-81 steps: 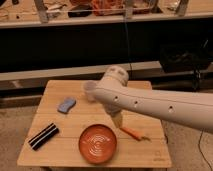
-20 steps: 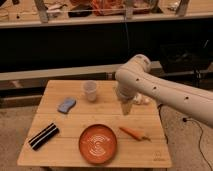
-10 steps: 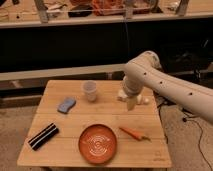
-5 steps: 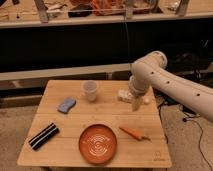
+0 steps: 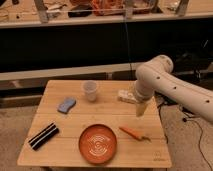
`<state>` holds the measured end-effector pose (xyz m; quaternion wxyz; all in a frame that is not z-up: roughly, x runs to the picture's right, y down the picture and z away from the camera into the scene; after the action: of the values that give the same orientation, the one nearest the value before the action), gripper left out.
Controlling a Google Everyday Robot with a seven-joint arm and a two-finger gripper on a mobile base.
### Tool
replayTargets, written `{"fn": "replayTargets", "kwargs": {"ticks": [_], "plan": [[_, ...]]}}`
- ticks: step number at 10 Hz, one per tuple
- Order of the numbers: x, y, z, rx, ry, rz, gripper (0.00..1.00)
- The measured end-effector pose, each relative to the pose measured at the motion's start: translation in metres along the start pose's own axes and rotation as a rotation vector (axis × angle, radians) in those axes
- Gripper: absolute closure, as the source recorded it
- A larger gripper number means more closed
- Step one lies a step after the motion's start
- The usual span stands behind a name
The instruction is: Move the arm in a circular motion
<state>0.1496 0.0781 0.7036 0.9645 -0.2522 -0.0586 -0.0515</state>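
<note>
The arm (image 5: 172, 87) is a thick cream-white tube with small dark holes, reaching in from the right edge to a bulbous joint above the table's far right part. From that joint a narrow beige tip hangs down, ending in the gripper (image 5: 139, 112) well above the wooden table (image 5: 75, 145) near its right edge. The gripper hangs between a pale block (image 5: 126, 96) behind it and an orange carrot (image 5: 134, 133) in front of it.
On the table stand a translucent cup (image 5: 90, 91), a blue sponge (image 5: 66, 105), a black striped bar (image 5: 43, 136) and an orange-red plate (image 5: 98, 143). A dark shelf unit with cluttered items runs behind the table. Cables lie on the floor at right.
The arm has swung steadily to the right across the table, from over its middle to its right edge. The tip now points down near the pale block. The objects have stayed put.
</note>
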Motion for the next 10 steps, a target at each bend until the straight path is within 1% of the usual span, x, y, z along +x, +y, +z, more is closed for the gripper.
{"fn": "replayTargets", "kwargs": {"ticks": [1, 3, 4, 6, 7, 9, 10], "plan": [[-0.005, 0.006, -0.001, -0.002, 0.001, -0.009, 0.2], [-0.028, 0.023, -0.002, -0.007, -0.003, -0.041, 0.2], [-0.033, 0.027, -0.002, -0.01, -0.004, -0.053, 0.2], [-0.033, 0.025, -0.003, -0.007, 0.005, -0.078, 0.2], [-0.038, 0.023, -0.003, -0.006, 0.005, -0.093, 0.2], [-0.066, 0.014, -0.003, -0.002, 0.007, -0.138, 0.2], [-0.071, 0.012, -0.003, 0.0, 0.01, -0.145, 0.2]]}}
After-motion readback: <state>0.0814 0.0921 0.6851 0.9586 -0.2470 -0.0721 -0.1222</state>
